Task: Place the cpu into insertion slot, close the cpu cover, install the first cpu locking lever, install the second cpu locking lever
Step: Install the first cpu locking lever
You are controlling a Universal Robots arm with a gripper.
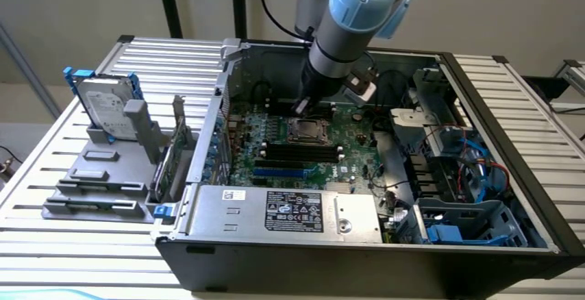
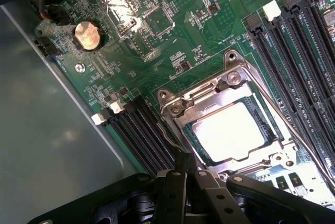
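Exterior view: we record an open computer case [image 1: 366,266] lying on a slatted desk [image 1: 174,57], with the robot arm [image 1: 352,19] reaching down into it. The insertion slot [image 1: 306,130] sits on the green motherboard [image 1: 274,118], and the jaws hang just above the slot's far edge. A bank of black memory slots [image 1: 297,153] lies just beside the insertion slot on its near side, and the grey power supply [image 1: 292,211] lies beyond those, nearer the camera. A hard drive [image 1: 98,105] stands in a grey rack outside the case, well apart from the slot towards the exterior view's left. Wrist view: we find the cpu [image 2: 227,130] seated in the insertion slot [image 2: 260,113], its pale top bright under glare. The cpu cover [image 2: 180,116] is down over the slot, framing the chip through its window. A long thin locking lever [image 2: 293,132] runs along one side of the slot; we cannot tell whether it is latched. A second, shorter rod [image 2: 168,137] runs along the opposite side, and its end meets the tip of the jaws. The jaws are clenched together with nothing between them. A coin battery [image 2: 87,35] sits well apart from the slot, near the board's edge, and memory slots [image 2: 298,51] flank the slot on both sides.
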